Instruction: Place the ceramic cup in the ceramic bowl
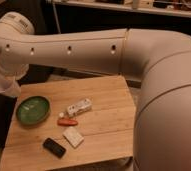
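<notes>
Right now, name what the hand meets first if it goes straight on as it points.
The hand, far left, points down-left; way looks free, passing left of the ceramic bowl and table, depth unclear.

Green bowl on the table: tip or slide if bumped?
Bowl is shallow and wide, so probably won't tip. Glossy surface on smooth wood table: may slide. Looks ceramic, likely chips if knocked. Hand hangs up-left of it, beyond the table edge.

The cup (1, 86), small and white, is seen tilted at the gripper (10, 76) by the left edge, above the bowl (33, 110) and to its left. The bowl, shallow and glossy green with a darker rim, is set upright on the table's (106, 100) left side.
</notes>
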{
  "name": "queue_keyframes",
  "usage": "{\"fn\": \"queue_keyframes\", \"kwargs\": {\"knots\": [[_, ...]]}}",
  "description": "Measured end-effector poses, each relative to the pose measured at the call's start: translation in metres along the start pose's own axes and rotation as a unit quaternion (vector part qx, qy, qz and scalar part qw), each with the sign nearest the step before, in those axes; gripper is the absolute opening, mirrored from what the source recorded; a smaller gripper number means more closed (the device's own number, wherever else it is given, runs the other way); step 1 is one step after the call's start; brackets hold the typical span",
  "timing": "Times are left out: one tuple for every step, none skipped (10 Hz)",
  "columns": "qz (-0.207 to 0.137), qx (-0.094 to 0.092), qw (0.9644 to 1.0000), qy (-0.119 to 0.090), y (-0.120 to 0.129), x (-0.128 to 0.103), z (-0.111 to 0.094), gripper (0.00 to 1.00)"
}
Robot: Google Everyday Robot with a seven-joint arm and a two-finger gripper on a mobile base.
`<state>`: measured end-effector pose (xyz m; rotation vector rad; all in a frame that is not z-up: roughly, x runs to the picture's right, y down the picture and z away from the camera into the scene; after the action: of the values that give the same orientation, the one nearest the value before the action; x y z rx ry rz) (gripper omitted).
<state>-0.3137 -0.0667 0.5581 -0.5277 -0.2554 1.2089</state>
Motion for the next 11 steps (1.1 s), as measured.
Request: {"fn": "queue_keyframes", "kwargs": {"knots": [[0.013,0.005,0.9999,0.005,-0.009,0.001,0.000,0.00],[0.027,0.006,0.9995,0.013,-0.018,0.004,0.004,0.00],[0.046,0.009,0.9986,0.022,-0.035,0.011,0.015,0.00],[0.062,0.011,0.9976,0.028,-0.052,0.018,0.027,0.00],[0.079,0.011,0.9962,0.034,-0.071,0.026,0.042,0.00],[0.094,0.009,0.9947,0.039,-0.087,0.031,0.054,0.00],[0.104,0.003,0.9936,0.044,-0.105,0.035,0.065,0.00],[0.107,-0.009,0.9931,0.048,-0.112,0.035,0.073,0.00],[0.105,-0.018,0.9931,0.050,-0.112,0.032,0.077,0.00],[0.100,-0.027,0.9933,0.052,-0.108,0.028,0.081,0.00],[0.095,-0.035,0.9934,0.055,-0.105,0.025,0.085,0.00]]}}
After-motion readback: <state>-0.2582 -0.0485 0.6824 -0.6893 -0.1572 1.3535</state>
